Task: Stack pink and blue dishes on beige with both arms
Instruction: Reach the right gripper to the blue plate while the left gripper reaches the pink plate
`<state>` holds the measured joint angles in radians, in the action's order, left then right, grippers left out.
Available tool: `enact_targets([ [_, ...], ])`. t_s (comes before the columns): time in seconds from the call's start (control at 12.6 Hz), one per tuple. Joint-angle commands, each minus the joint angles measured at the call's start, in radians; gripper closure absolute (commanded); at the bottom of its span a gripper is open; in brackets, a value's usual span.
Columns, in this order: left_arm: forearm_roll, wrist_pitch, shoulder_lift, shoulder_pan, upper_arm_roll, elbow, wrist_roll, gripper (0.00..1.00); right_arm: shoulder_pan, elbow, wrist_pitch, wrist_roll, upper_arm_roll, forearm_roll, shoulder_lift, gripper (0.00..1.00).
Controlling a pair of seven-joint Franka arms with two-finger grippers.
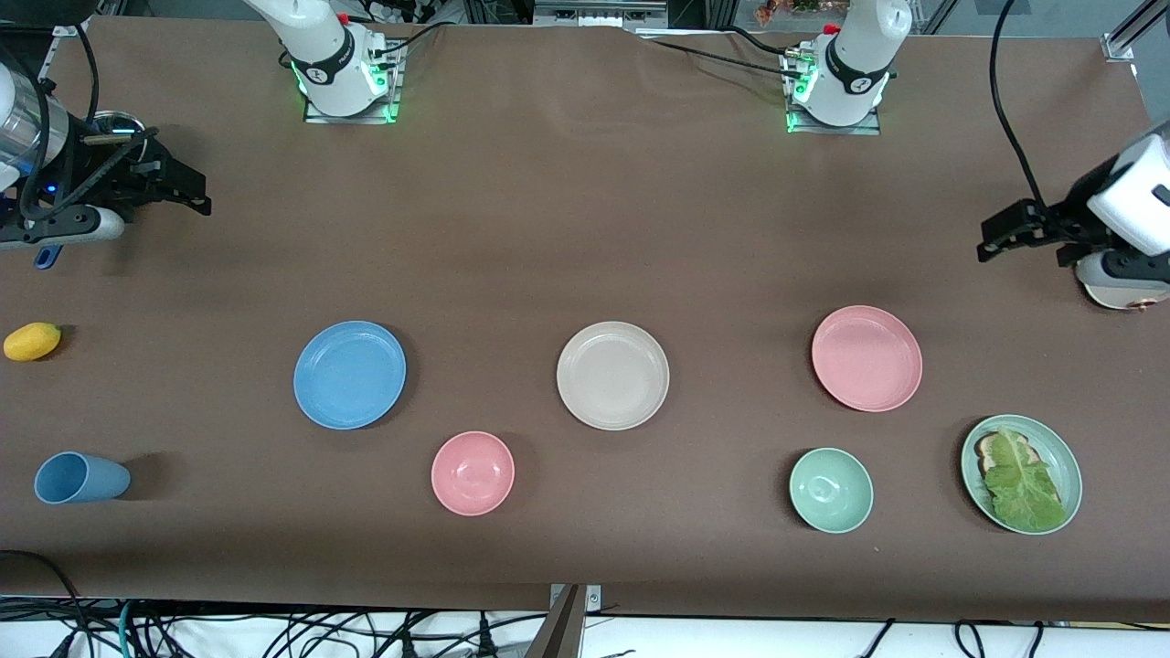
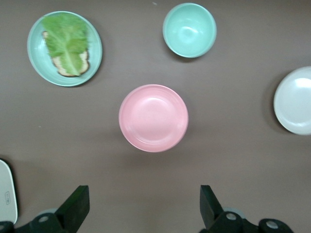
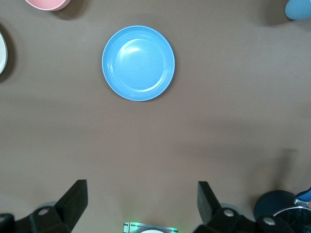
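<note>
Three plates lie in a row across the table: the blue plate (image 1: 349,374) toward the right arm's end, the beige plate (image 1: 612,375) in the middle, the pink plate (image 1: 866,357) toward the left arm's end. All are bare and apart. My right gripper (image 1: 187,187) hangs open and empty over the table's edge at its own end; its wrist view shows the blue plate (image 3: 138,63) ahead of the gripper (image 3: 141,201). My left gripper (image 1: 1001,233) hangs open and empty over the other end, with the pink plate (image 2: 153,118) ahead of it (image 2: 144,204).
Nearer the front camera stand a pink bowl (image 1: 473,472), a green bowl (image 1: 831,490) and a pale green plate (image 1: 971,466) with bread and lettuce. A blue cup (image 1: 80,477) lies on its side and a yellow fruit (image 1: 32,341) sits near the right arm's end.
</note>
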<state>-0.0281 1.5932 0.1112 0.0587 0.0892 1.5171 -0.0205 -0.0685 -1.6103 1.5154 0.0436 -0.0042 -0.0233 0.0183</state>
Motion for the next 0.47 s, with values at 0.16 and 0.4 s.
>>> enact_targets([
  [0.16,0.124,-0.01,0.144,-0.02,0.011,-0.091,0.005,0.0,0.002,-0.058,0.09,0.001,-0.004,0.014,0.012,0.0],
  [0.4,0.134,-0.019,0.347,-0.052,0.008,-0.077,0.004,0.0,0.013,-0.077,0.211,0.001,-0.005,0.02,0.107,0.0],
])
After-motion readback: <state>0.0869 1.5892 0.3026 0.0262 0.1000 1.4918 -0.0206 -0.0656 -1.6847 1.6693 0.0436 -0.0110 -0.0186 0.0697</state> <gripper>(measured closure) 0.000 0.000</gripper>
